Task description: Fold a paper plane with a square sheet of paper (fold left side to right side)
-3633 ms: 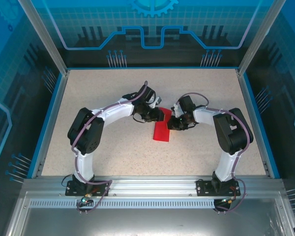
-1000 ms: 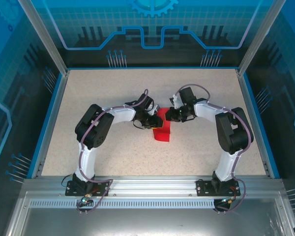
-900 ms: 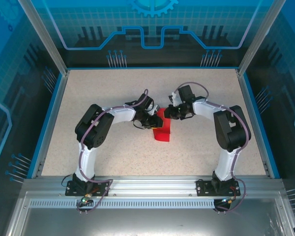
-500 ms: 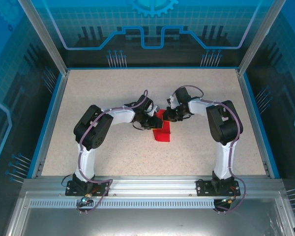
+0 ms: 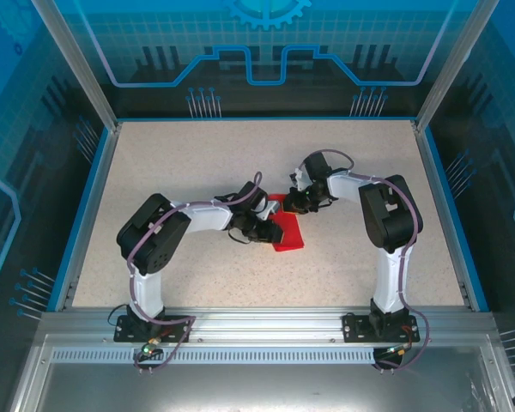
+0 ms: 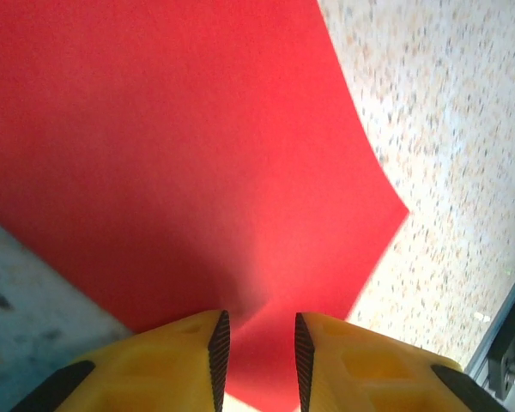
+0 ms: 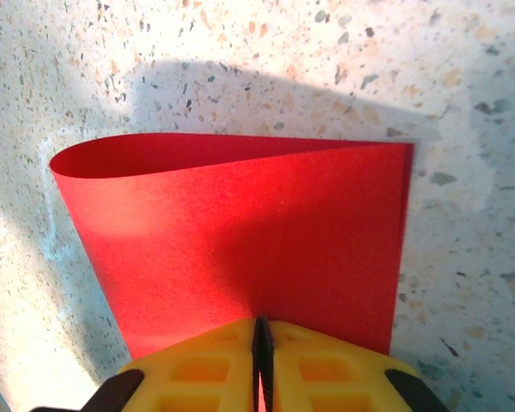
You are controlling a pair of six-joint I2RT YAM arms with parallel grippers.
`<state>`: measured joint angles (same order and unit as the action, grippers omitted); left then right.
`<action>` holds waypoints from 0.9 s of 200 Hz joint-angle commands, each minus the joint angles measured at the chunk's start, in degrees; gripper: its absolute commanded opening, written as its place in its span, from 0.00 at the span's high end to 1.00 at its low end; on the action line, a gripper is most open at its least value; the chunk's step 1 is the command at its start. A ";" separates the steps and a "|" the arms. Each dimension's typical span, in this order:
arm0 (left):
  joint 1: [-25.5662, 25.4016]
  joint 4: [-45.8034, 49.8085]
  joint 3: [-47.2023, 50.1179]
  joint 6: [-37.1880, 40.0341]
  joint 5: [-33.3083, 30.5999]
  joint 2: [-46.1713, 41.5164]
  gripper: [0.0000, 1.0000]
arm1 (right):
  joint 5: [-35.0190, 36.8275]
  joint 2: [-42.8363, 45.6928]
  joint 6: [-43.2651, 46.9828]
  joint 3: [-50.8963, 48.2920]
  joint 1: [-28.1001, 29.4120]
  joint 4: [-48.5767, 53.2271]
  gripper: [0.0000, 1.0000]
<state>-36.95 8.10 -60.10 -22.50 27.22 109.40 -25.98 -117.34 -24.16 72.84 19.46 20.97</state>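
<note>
My left gripper [image 6: 256, 330] is nearest, its fingers a little apart over the near part of the red paper [image 5: 287, 233], which lies at the middle of the worktop [image 5: 172, 163]. Beyond it, my right gripper [image 7: 262, 330] is pressed together, its tips on top of the paper. I judge the first fold half done: doubled over, bend rounded, not creased; nose and wings are left to do

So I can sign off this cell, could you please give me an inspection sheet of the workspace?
Surface: speckled beige table, flat.
Job's things: red sheet of paper, folded over, the fold rounded and not yet creased.
Clutter: nothing seen.
Grippers: left gripper, fingers slightly apart over the paper; right gripper, fingers shut, tips on top of it.
Cables: purple cables run along both arms.
Surroundings: blue panels, aluminium frame.
</note>
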 commanded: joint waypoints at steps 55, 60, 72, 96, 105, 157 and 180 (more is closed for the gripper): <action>-2.52 0.98 5.69 -2.17 2.83 -6.59 0.70 | 4.65 -2.46 -0.23 -0.25 -0.32 2.12 0.88; -2.56 0.97 5.69 -2.16 2.99 -6.92 0.69 | 4.69 -2.38 -0.27 -0.26 -0.30 2.07 0.88; -2.53 0.14 5.85 -2.61 3.36 -7.85 0.69 | 4.55 -2.31 -0.31 -0.40 -0.34 2.06 0.88; -2.39 -0.55 5.48 -2.99 3.46 -10.31 0.69 | 4.36 -2.11 -0.33 -0.74 -0.30 1.84 0.88; -2.09 -0.46 5.19 -2.99 3.18 -11.13 0.68 | 4.13 -1.94 -0.38 -0.94 -0.22 1.62 0.88; 0.24 1.25 -1.58 -2.27 2.74 -4.50 0.67 | 3.60 -0.66 -0.61 -1.65 0.05 1.09 0.88; -0.23 2.10 -3.66 -1.36 2.48 -0.81 0.67 | 3.57 -0.41 -0.69 -1.98 0.05 1.11 0.88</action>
<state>-36.86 7.88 -61.21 -25.12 28.99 104.71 -26.00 -117.32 -24.40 72.82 19.46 20.93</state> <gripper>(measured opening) 0.328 0.123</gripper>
